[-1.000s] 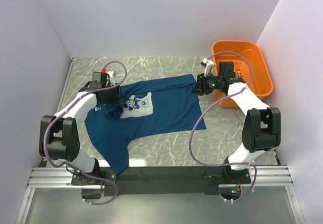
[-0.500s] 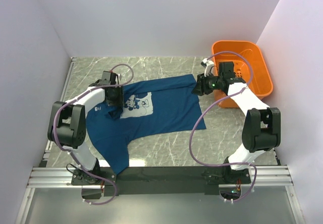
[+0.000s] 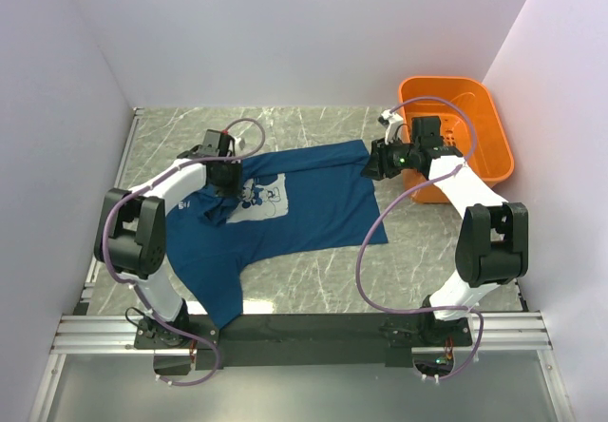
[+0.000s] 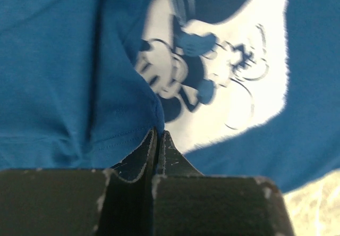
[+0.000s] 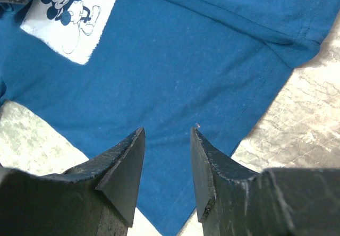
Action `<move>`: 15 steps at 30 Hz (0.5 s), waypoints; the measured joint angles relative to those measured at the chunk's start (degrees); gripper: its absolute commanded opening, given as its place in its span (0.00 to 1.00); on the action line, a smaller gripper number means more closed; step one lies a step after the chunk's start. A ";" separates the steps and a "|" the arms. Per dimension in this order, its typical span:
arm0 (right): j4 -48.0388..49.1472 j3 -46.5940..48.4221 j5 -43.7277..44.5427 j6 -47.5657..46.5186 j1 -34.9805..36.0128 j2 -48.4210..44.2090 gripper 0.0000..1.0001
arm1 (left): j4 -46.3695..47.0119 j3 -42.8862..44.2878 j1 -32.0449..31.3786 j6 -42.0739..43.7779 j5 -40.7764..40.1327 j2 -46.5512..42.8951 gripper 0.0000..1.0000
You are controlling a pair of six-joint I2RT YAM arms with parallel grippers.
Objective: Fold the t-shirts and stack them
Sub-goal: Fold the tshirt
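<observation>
A dark blue t-shirt (image 3: 304, 208) lies spread on the marble table, its pale mouse print (image 3: 258, 194) facing up. My left gripper (image 3: 225, 177) is over the shirt's left shoulder area beside the print. In the left wrist view its jaws (image 4: 158, 132) are shut, pinching a hemmed fold of the blue cloth (image 4: 122, 135) next to the print (image 4: 234, 87). My right gripper (image 3: 372, 167) hovers at the shirt's far right corner. It stands open (image 5: 167, 132) above the flat fabric (image 5: 175, 66) and holds nothing.
An orange plastic basket (image 3: 489, 132) stands at the back right, just behind the right arm. White walls close in the table on three sides. Bare marble (image 3: 313, 279) shows in front of the shirt.
My left gripper has moved right, toward the print, and gone from open to shut on a fold of the shirt. The right arm has stayed in place.
</observation>
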 measured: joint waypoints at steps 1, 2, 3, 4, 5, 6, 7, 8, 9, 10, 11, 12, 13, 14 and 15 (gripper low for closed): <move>0.00 0.00 0.02 0.00 0.00 0.00 0.47 | -0.66 0.42 -0.28 0.20 0.57 0.09 0.01; 0.00 0.00 0.00 0.00 0.00 0.00 0.47 | -1.16 0.90 -0.70 0.50 1.20 0.24 0.03; 0.00 0.00 0.02 0.00 0.00 0.00 0.47 | -1.88 1.42 -1.16 0.76 1.95 0.48 0.13; 0.00 0.00 0.02 0.00 -0.02 0.00 0.47 | -2.34 1.77 -1.68 1.03 2.62 0.68 0.19; 0.00 0.00 0.00 0.00 -0.02 0.00 0.47 | -2.86 1.97 -2.10 1.46 3.21 0.96 0.24; 0.00 0.00 0.02 0.00 -0.02 0.00 0.47 | -3.63 2.16 -2.69 1.77 3.80 1.29 0.37; 0.00 0.00 0.00 0.00 -0.04 0.00 0.47 | -4.28 2.23 -3.23 2.40 4.33 1.62 0.43; 0.00 0.00 0.02 0.00 -0.04 0.00 0.47 | -5.05 2.23 -3.80 2.62 4.76 1.92 0.48; 0.00 0.00 0.00 0.00 -0.07 0.00 0.47 | -5.79 2.25 -4.26 2.69 4.72 2.10 0.52; 0.00 0.00 0.00 0.00 -0.11 0.00 0.47 | -6.51 2.23 -4.68 2.64 4.44 2.19 0.55; 0.00 0.00 0.00 0.00 -0.15 0.00 0.47 | -6.91 2.23 -5.05 2.47 3.74 2.01 0.58; 0.00 0.00 0.00 0.00 -0.22 0.00 0.47 | -7.08 2.19 -5.31 2.05 2.25 1.51 0.65; 0.00 0.00 0.00 0.00 -0.26 0.00 0.47 | -6.75 2.01 -5.40 1.42 0.02 0.70 0.68; 0.02 0.00 0.00 0.00 -0.28 0.00 0.47 | -6.05 1.51 -4.90 0.55 -2.01 -0.76 0.69; 0.04 0.00 0.00 0.00 -0.31 0.00 0.47 | -5.18 0.79 -3.82 -0.85 -3.19 -2.64 0.69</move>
